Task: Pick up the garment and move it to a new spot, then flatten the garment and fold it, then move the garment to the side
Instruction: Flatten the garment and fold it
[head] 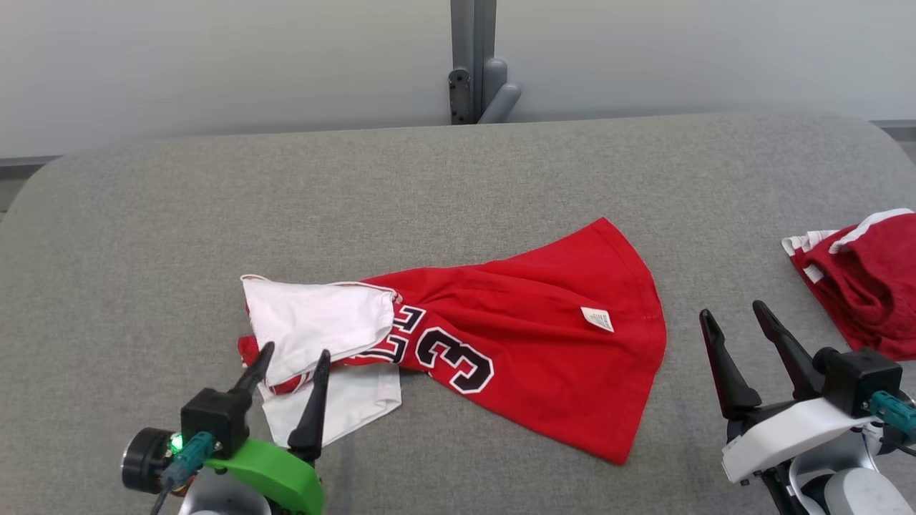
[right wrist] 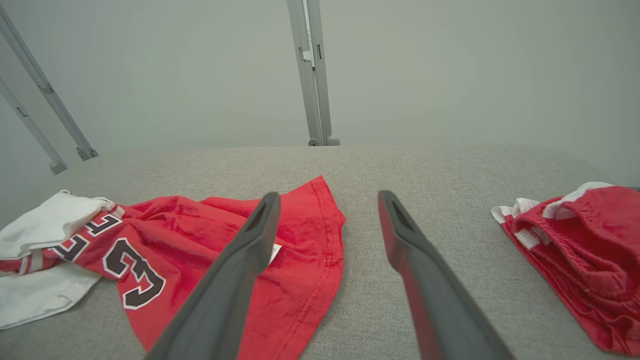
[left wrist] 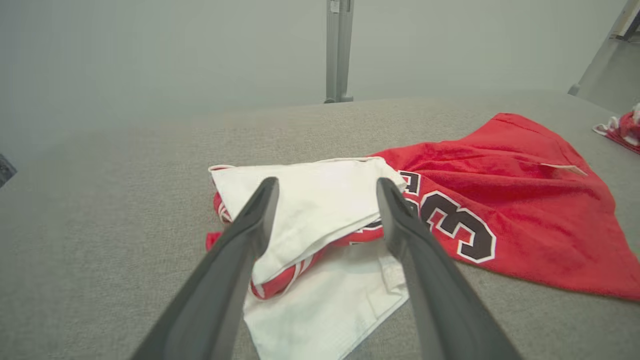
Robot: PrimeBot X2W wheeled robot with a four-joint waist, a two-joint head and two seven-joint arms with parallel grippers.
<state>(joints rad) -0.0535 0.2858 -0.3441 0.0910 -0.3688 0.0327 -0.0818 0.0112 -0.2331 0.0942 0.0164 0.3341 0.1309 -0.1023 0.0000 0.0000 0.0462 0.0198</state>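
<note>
Garment (head: 515, 336) crumpled mid tabletop (head: 429, 179): likely soft, light, limp; best pinched at white sleeve end and red hem corner. Left gripper (head: 297, 350) wide at white end; right gripper (head: 731, 309) wide beside hem.

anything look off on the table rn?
The red jersey with white sleeves lies twisted and bunched on the grey fabric table, one white sleeve flopped over its black lettering, and a white tag showing. A second red-and-white garment sits crumpled at the table's right edge.
</note>
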